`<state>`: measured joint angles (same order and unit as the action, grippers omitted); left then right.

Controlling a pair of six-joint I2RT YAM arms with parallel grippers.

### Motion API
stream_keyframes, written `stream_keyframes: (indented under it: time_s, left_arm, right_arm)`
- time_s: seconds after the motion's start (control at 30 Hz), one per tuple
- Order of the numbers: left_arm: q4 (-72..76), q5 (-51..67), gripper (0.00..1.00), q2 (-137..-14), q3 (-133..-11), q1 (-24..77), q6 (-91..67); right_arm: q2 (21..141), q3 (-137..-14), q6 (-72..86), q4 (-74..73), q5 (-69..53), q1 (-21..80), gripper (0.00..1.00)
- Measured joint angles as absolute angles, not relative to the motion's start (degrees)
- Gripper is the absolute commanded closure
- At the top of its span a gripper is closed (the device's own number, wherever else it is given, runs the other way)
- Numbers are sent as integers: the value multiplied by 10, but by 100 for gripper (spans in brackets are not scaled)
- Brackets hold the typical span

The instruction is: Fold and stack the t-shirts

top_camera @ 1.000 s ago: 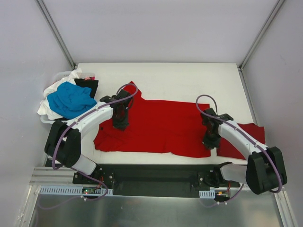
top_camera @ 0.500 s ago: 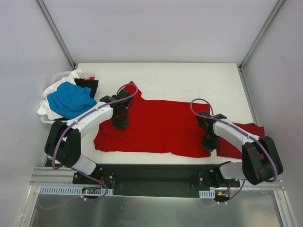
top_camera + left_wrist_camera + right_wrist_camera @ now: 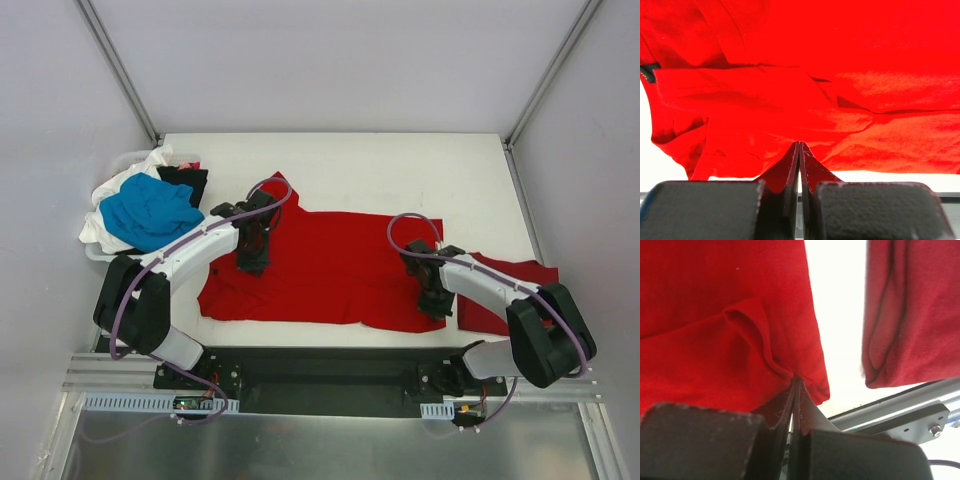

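With the red t-shirt (image 3: 330,265) spread out, the right arm is working at its near right corner while the left arm waits. The left pincer (image 3: 799,150) is shut and empty above the cloth at the left end, and the right pincer (image 3: 795,382), also empty, touches the cloth at the near right corner. The shirt lies flat on the bench (image 3: 400,165). A folded red shirt (image 3: 480,318) sits just beside it, probably the stack's base. A blue shirt (image 3: 148,212) tops the unfolded heap (image 3: 105,225) at far left.
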<state>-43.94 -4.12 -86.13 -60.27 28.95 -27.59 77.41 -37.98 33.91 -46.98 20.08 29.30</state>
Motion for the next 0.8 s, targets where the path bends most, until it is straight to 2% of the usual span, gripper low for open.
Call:
stream_keyframes:
  time_s: [0.6,0.7,0.8]
  left_arm:
    - [-443,-48,100,-861,-602,289,-274]
    - [-456,-56,100,-860,-613,289,-272]
    - [-495,-82,100,-877,-699,289,-262]
  right_arm:
    - [774,-389,432,-559,282,298,99]
    - [720,-409,413,-563,281,311,95]
    - [683,-511,370,-564,267,292,80]
